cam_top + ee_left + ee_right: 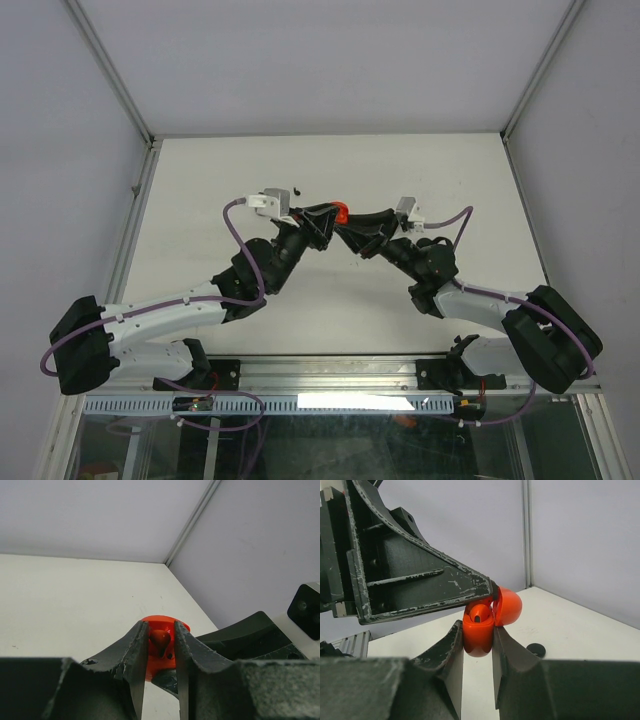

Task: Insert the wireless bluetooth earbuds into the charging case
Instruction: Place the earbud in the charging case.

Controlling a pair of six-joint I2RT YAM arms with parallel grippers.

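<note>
A red charging case (478, 635) is held above the table, its lid (508, 606) hinged open to the right. My right gripper (477, 626) is shut on the case body from both sides. A red earbud (160, 639) sits in the case's open top, and it also shows in the right wrist view (480, 613). My left gripper (160, 626) reaches the case from the side, its narrow jaws shut on the earbud. In the top view both grippers meet mid-table at the case (341, 210).
A small black piece (297, 188) lies on the white table (420, 170) behind the left gripper. A round black object (536, 650) lies on the table beyond the right gripper. Grey walls enclose the table at the back and sides.
</note>
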